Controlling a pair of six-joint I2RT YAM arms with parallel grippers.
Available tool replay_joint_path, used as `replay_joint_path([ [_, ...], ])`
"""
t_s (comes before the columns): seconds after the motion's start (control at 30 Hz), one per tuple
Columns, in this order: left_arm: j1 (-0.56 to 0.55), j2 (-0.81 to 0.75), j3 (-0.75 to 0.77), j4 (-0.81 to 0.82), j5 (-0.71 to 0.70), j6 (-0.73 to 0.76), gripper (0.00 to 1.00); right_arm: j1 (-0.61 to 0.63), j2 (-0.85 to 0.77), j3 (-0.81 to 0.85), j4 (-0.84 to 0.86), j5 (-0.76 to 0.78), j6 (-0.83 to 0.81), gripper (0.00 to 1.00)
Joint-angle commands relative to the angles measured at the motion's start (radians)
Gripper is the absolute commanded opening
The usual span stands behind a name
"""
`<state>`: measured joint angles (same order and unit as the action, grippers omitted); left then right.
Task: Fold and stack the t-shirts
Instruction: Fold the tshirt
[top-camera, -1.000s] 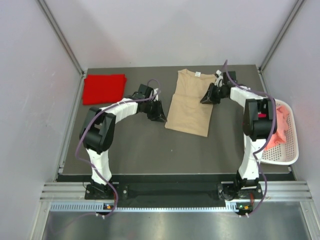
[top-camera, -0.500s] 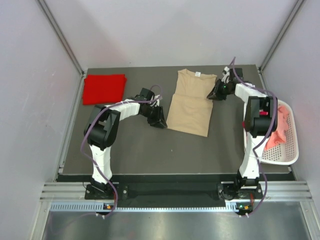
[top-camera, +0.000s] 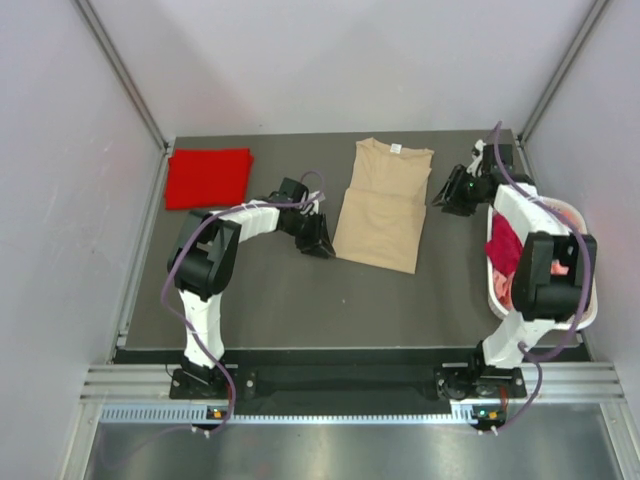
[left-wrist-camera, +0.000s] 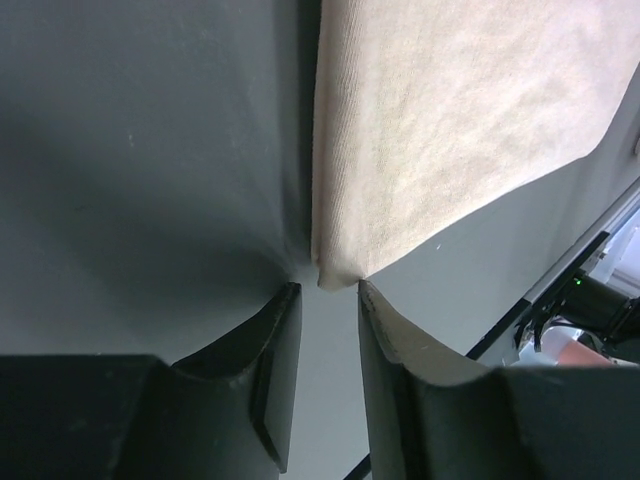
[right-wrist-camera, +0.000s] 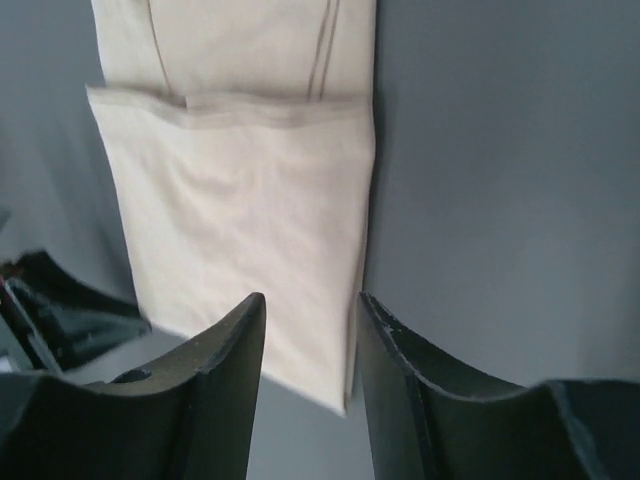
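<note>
A tan t-shirt (top-camera: 380, 205), sleeves folded in, lies lengthwise at the table's middle back. It also shows in the left wrist view (left-wrist-camera: 450, 120) and the right wrist view (right-wrist-camera: 250, 210). A folded red t-shirt (top-camera: 207, 177) lies at the back left. My left gripper (top-camera: 322, 242) is open and low at the tan shirt's near-left corner (left-wrist-camera: 335, 275), which lies just ahead of the fingertips (left-wrist-camera: 325, 290). My right gripper (top-camera: 447, 192) is open and empty, off the tan shirt's right edge, above the table (right-wrist-camera: 310, 300).
A white slotted basket (top-camera: 578, 300) stands at the right edge with pink and red cloth (top-camera: 505, 245) in it. The right arm reaches across the basket's back. Dark table surface (top-camera: 300, 300) lies in front of the shirts. Walls close in on three sides.
My right gripper has let go of the tan shirt's right side and pulled back to the right, toward the basket. My left gripper has edged slightly toward the shirt's near-left corner.
</note>
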<state>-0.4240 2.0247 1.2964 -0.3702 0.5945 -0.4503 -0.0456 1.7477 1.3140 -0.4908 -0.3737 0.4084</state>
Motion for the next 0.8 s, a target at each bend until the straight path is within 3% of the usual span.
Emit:
replay_joint_path([
  [0.0,-0.012,-0.006,-0.042,0.007,-0.031,0.009,0.34,0.015,-0.173,-0.186,-0.003,0.009,0.03,0.43],
  [0.17,-0.016,-0.001,-0.061,0.031,-0.016,-0.004,0.24,0.081,-0.301,-0.403,0.061,0.005,0.049,0.44],
  [0.4,-0.018,-0.009,-0.072,0.048,-0.012,-0.016,0.0,0.157,-0.321,-0.564,0.181,0.027,0.092,0.45],
  [0.57,-0.019,-0.014,-0.072,0.028,-0.018,-0.028,0.0,0.228,-0.269,-0.561,0.199,0.068,0.099,0.44],
  [0.77,-0.009,-0.098,-0.068,-0.036,-0.133,-0.03,0.31,0.23,-0.287,-0.607,0.213,0.119,0.121,0.39],
])
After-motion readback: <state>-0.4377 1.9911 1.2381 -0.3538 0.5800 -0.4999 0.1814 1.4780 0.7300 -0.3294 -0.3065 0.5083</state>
